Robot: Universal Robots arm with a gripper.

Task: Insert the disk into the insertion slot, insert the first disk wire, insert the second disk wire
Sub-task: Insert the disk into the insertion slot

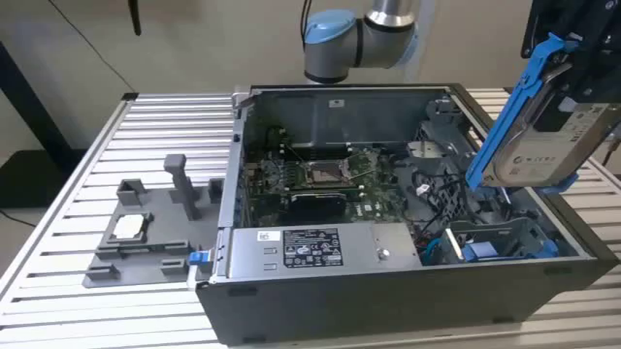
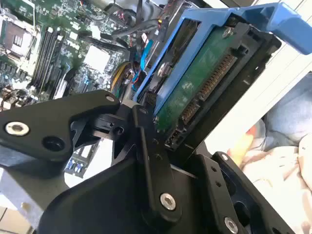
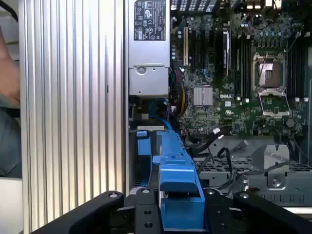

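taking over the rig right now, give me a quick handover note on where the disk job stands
Gripper: shut on the disk, held tilted in the air above the open computer case, toward the exterior view's right.
Insertion slot: in the case's corner below the held disk.
Done: the disk is in the gripper's grasp.
Left: the disk is not yet in the slot. Neither wire is plugged in, and the disk's connector is bare.
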